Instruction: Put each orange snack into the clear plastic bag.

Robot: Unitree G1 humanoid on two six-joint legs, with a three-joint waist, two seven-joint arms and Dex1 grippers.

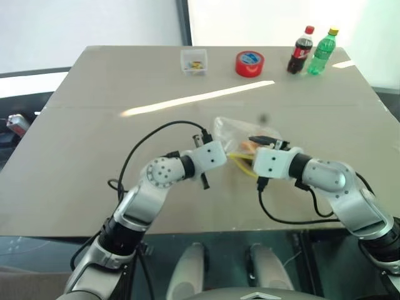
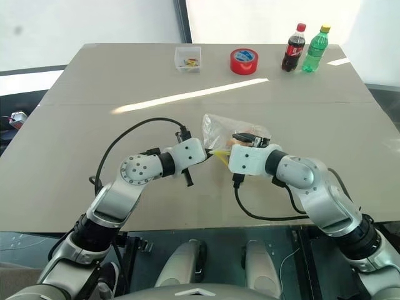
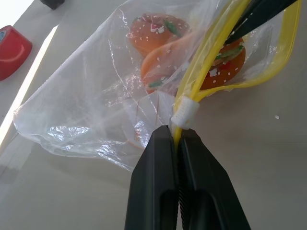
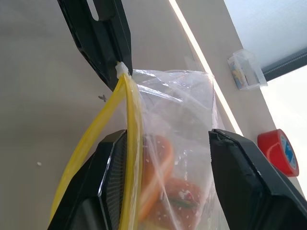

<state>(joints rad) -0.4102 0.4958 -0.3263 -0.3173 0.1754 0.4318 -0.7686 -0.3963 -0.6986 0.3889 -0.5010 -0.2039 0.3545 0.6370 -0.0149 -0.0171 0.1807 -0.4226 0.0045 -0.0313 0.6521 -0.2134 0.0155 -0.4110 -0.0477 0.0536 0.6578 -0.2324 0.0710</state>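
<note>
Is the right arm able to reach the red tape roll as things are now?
Probably not at once. The tape roll stands far across the table, beyond the bag, and the right end effector is busy straddling that bag. The surface between looks free.

clear plastic bag (image 3: 91, 103): thin see-through film, crinkled and shiny, with a smooth yellow plastic strip along its edge.
orange snacks (image 3: 156, 28): glossy orange-brown surface, speckled with pale seeds.
left gripper (image 3: 178, 143): fingers of smooth black plastic with a slight sheen.
table (image 1: 94, 125): smooth grey-beige top, satin, with a bright streak of reflected light.
tape roll (image 1: 249, 63): glossy red.
</note>
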